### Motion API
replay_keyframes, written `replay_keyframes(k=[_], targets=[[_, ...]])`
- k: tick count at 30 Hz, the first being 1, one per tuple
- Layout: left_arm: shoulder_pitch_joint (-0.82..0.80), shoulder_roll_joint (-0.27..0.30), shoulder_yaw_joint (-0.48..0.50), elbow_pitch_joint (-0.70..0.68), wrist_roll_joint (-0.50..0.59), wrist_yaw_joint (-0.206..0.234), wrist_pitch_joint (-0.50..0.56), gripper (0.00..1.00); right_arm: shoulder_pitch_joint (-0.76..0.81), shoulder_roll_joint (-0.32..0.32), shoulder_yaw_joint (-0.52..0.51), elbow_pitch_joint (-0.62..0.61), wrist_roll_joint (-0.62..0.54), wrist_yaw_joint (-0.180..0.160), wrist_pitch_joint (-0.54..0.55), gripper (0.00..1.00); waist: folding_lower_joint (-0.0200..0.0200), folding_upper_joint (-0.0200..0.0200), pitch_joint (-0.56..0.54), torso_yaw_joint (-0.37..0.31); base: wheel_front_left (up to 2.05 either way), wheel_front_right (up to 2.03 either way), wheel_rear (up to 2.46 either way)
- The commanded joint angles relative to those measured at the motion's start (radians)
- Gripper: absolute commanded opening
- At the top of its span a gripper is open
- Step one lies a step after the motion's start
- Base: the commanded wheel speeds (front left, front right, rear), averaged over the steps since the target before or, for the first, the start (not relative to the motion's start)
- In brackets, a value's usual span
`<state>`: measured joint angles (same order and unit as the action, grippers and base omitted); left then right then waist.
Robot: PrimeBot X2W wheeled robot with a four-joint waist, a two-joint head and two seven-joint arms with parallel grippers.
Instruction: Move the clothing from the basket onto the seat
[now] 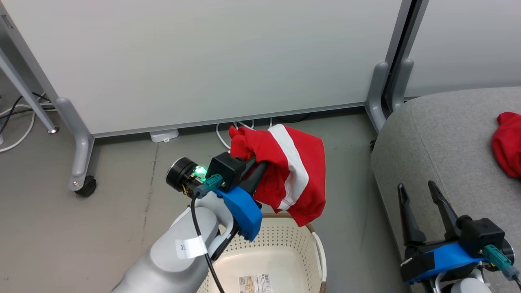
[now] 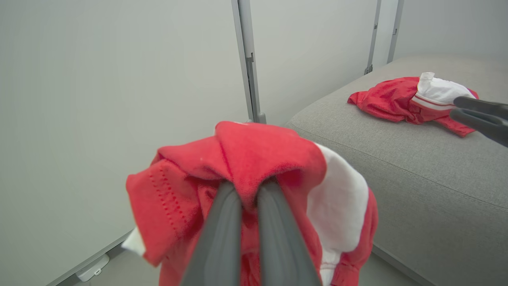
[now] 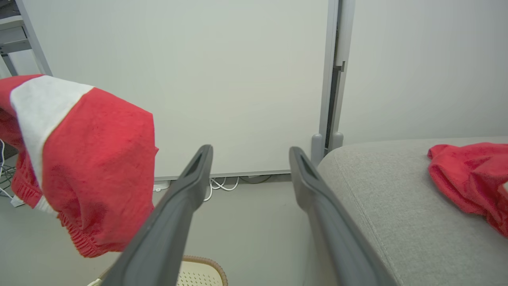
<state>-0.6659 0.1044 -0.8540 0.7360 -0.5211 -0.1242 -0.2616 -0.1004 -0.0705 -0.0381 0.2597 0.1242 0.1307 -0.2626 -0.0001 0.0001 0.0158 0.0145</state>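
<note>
Well, I'm looking at a bare grey floor (image 1: 122, 195) backed by pale wheeled panels (image 1: 203, 61), cables (image 1: 228, 134) trailing under them, with the grey seat (image 1: 439, 154) at my right and the basket (image 1: 281, 244) below centre. My left gripper (image 2: 246, 186) is clamped on one red garment (image 1: 293, 171), held up over the basket's far rim, bunched at the fingers and hanging lengthwise downward, its white band running top to bottom. My right gripper (image 1: 416, 186) hangs spread and empty beside the seat's near edge, and the second garment (image 2: 405, 99) lies crumpled on the seat.
</note>
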Motion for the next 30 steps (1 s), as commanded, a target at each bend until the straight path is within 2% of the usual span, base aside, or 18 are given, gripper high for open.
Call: replay_keyframes(k=[1,8,17,24,30], targets=[[0.008,0.003,0.001,-0.003,0.002,-0.007,-0.005,0.00,0.003,0.003,0.004,-0.005,-0.004,0.000,-0.003,1.00,0.0001,-0.0001,0.000,0.000,0.00,0.00,0.00],[0.004,0.003,0.005,-0.005,0.006,-0.008,-0.005,0.00,-0.035,-0.014,0.087,-0.023,0.001,0.000,-0.003,1.00,0.0001,-0.0001,-0.001,0.001,0.00,0.00,0.00],[-0.016,0.000,0.009,-0.009,0.013,-0.009,-0.005,0.00,-0.116,-0.042,0.311,-0.040,0.013,0.000,-0.003,1.00,0.0001,-0.0001,0.019,0.002,0.00,0.00,0.00],[-0.029,-0.007,0.009,-0.014,0.022,-0.009,-0.005,0.00,-0.206,-0.066,0.445,0.007,0.016,0.000,-0.003,1.00,0.0001,-0.0001,0.042,0.014,0.00,0.00,0.00],[-0.041,-0.017,0.006,-0.018,0.030,-0.009,-0.005,0.00,-0.288,-0.069,0.481,0.077,-0.002,0.000,-0.004,1.00,0.0001,-0.0001,0.061,0.029,0.00,0.00,0.00]])
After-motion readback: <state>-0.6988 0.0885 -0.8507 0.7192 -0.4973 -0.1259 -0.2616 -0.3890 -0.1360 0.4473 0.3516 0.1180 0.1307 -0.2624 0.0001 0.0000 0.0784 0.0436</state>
